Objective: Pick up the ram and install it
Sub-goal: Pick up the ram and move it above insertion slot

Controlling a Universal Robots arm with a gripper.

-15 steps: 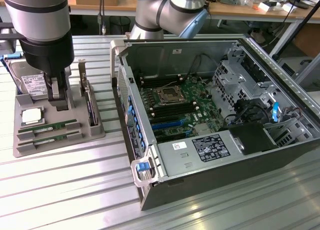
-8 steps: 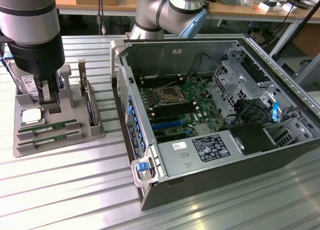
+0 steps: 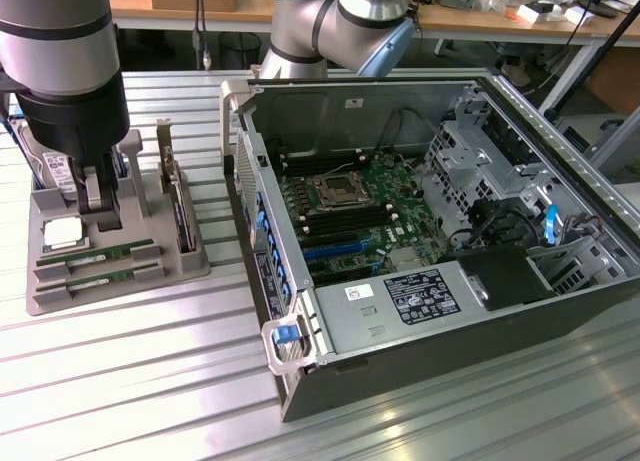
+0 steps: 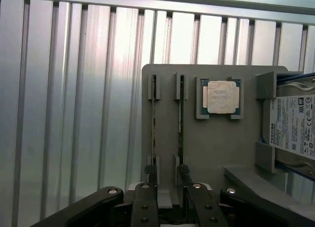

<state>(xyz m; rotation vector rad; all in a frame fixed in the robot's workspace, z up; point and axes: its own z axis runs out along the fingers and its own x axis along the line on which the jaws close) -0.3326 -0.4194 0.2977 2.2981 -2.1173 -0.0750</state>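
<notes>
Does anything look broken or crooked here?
Nothing stands out. Both ram sticks stand straight in their slots on the gray holder. The square chip lies flat in its pocket. The computer case simply lies open, with nothing spilled beside it.

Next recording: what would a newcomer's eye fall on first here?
The open computer case fills the exterior view's right, its motherboard exposed. On that view's left, the arm's open gripper hangs low over a grey tray. The tray holds two ram sticks, a CPU and a hard drive.
</notes>
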